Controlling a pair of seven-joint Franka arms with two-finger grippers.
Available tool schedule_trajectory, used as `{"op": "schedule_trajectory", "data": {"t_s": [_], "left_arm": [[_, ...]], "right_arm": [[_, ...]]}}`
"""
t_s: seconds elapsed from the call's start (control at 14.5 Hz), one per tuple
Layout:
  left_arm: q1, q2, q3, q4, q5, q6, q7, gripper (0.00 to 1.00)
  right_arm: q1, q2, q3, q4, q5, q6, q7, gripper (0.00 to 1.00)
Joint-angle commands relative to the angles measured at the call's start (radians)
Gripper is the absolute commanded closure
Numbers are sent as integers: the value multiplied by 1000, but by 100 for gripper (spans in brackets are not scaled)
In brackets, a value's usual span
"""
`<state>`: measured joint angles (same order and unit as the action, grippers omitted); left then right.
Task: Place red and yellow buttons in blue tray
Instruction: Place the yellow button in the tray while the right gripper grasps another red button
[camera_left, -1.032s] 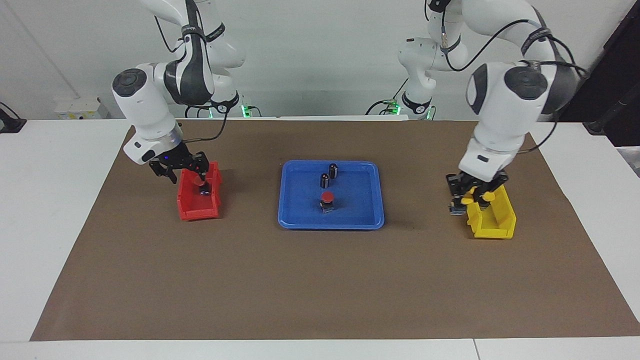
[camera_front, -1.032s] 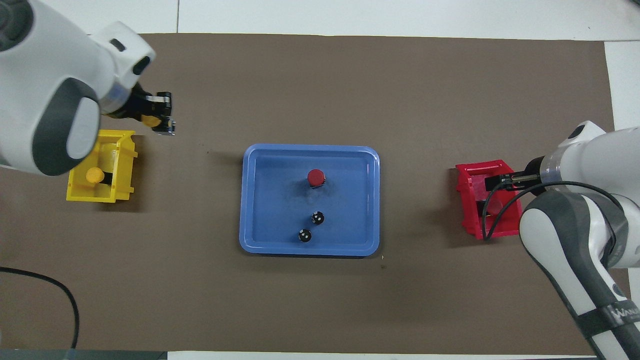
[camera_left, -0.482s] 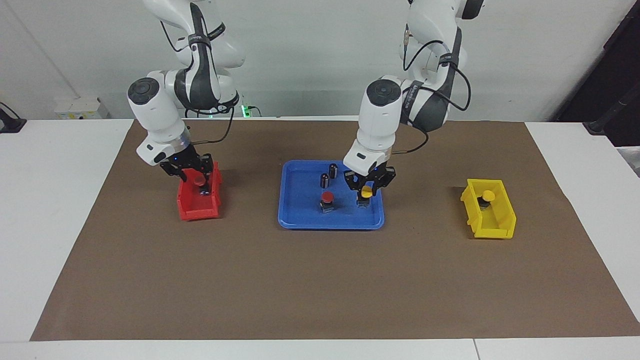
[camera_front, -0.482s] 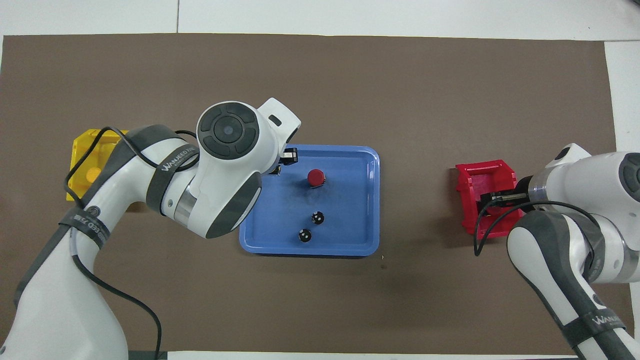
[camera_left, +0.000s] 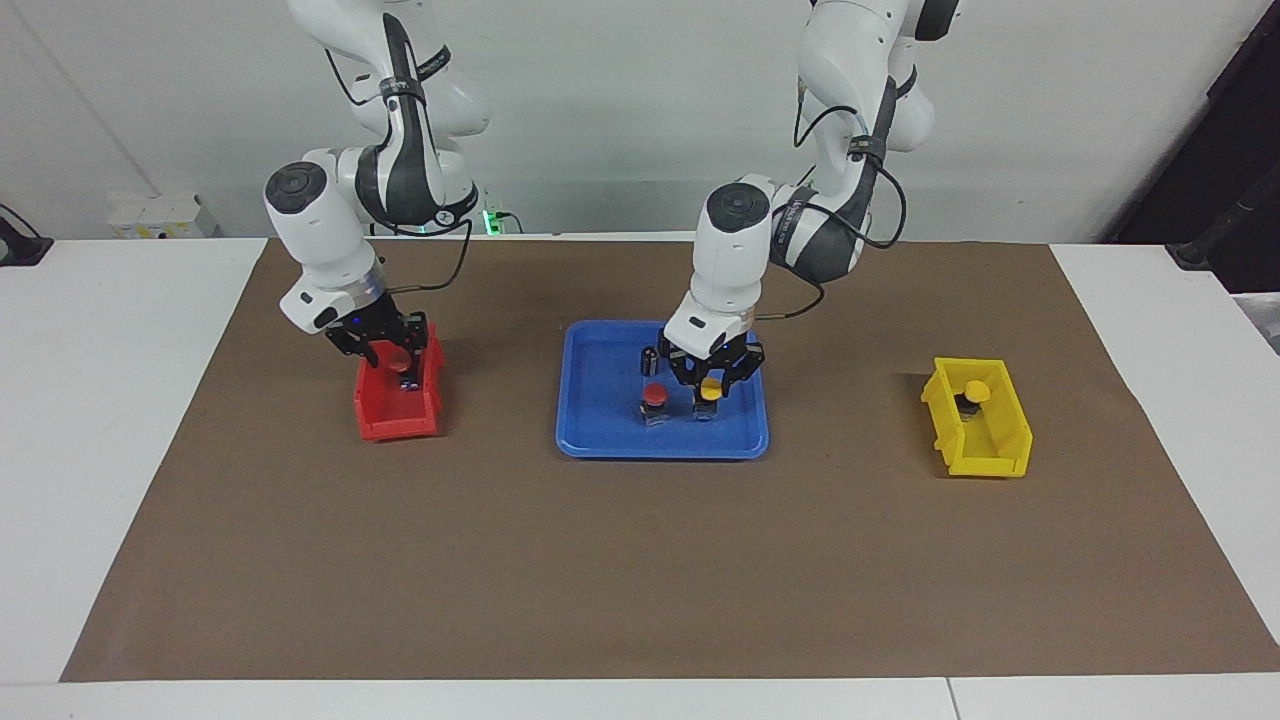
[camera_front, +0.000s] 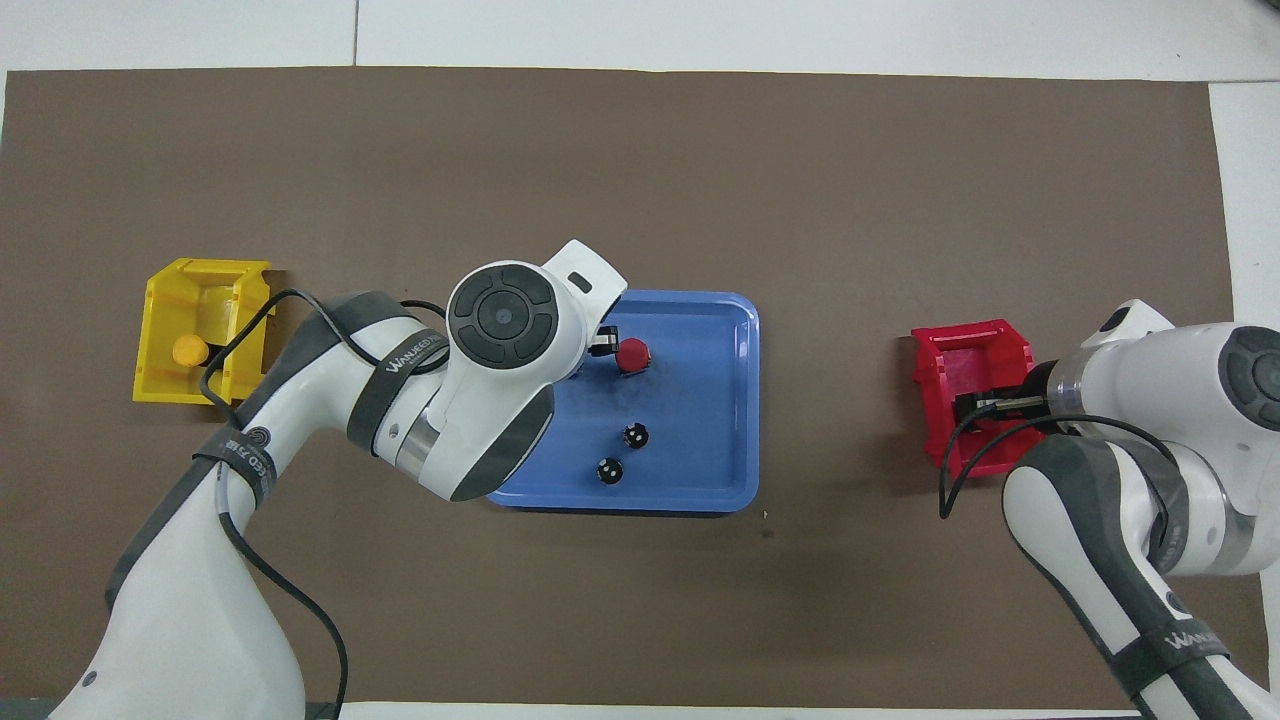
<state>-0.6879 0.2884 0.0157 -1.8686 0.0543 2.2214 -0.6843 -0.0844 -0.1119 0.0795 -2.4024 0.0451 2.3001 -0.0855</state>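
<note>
The blue tray (camera_left: 600, 435) (camera_front: 700, 400) lies mid-table. A red button (camera_left: 652, 396) (camera_front: 631, 354) stands in it. My left gripper (camera_left: 709, 397) is shut on a yellow button (camera_left: 710, 390), low in the tray beside the red button. I cannot tell whether it touches the floor. In the overhead view my left arm hides that gripper and button. My right gripper (camera_left: 388, 352) (camera_front: 985, 405) is in the red bin (camera_left: 385, 415) (camera_front: 950, 375), closing on a second red button (camera_left: 402, 360). Another yellow button (camera_left: 975, 392) (camera_front: 188, 350) sits in the yellow bin (camera_left: 985, 450) (camera_front: 215, 285).
Two dark capless cylinders (camera_front: 635, 435) (camera_front: 609, 470) stand in the tray nearer the robots than the red button; one shows in the facing view (camera_left: 650, 358). A brown mat (camera_left: 640, 570) covers the table. The red bin is toward the right arm's end, the yellow bin toward the left arm's.
My left gripper carried a yellow button from beside the yellow bin into the blue tray and lowered it next to the red button. My right gripper stayed in the red bin, shifting slightly.
</note>
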Motion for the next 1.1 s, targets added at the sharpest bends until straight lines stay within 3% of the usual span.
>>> {"op": "schedule_trajectory", "data": {"t_s": [0.0,0.07,0.14,0.21,0.28,0.55,0.69,0.83,1.03], "left_arm": [[-31,12,18,-14,-18,35,-24,92],[-30,12,18,-8,-18,34,-26,75],[-33,11,21,5,-18,0,-37,32],[-32,-1,23,17,-16,-53,-46,8],[-25,-18,24,38,-13,-98,-41,0],[33,-124,29,60,-13,-161,-46,0],[79,-187,39,87,-14,-190,-46,0],[155,-239,56,108,-8,-323,-26,0],[321,-334,63,109,-2,-472,275,0]], "right_arm": [[-5,-5,3,-52,22,65,1,34],[-5,-6,3,-57,22,68,1,34],[-5,-8,3,-58,22,70,1,36],[-5,-8,3,-58,22,70,0,39],[-6,-8,3,-58,22,68,0,44],[-8,-5,3,-40,21,30,-2,73],[-15,14,3,59,21,-97,-8,73],[-5,29,3,179,19,-219,-4,73],[3,104,16,427,7,-416,13,72]]}}
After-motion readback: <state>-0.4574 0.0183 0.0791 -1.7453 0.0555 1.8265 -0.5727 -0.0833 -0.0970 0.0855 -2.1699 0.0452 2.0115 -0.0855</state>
